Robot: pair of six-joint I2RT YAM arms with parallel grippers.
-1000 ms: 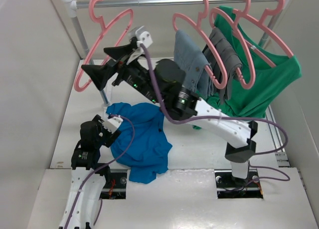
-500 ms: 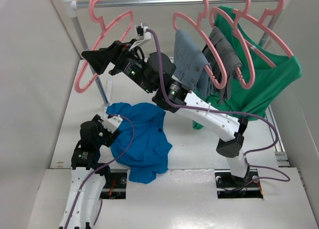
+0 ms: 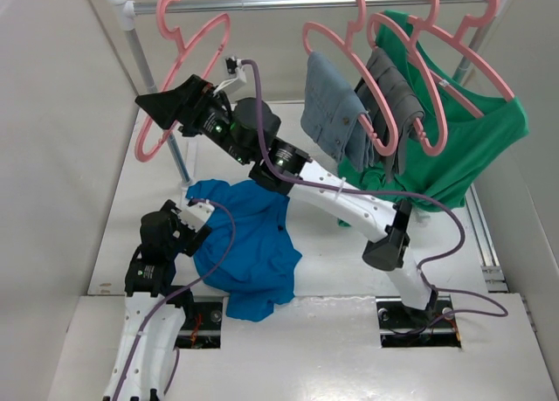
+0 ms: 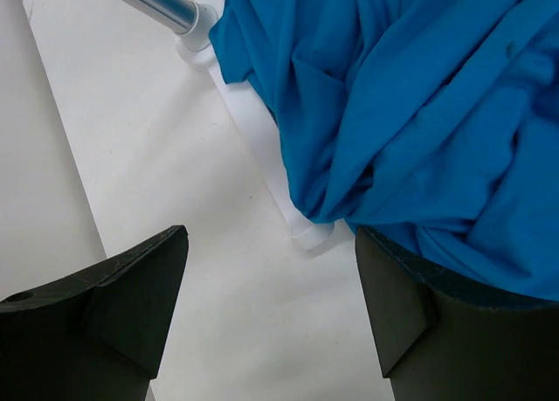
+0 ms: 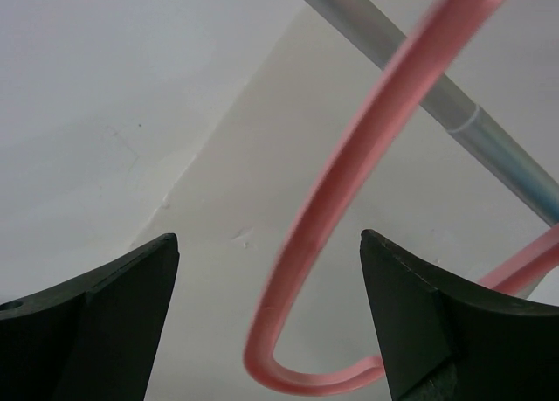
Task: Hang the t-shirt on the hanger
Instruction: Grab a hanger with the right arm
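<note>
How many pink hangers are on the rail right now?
4 hangers, all on the rail: a bare hanger at the left end, one under the denim garment, one under the grey garment, one inside the green shirt at the right. More could hide behind the clothes.

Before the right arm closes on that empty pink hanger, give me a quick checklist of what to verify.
1. Right gripper open: ok.
2. Hanger inside its jaws: ok, the right wrist view shows the curved corner there.
3. Hanger bare and hooked on the rail: ok.
4. T-shirt out of the hanger's way: ok, crumpled on the table.
5. T-shirt neck opening easy to find: cannot tell.
6. Left gripper open, clamping nothing: ok.
</note>
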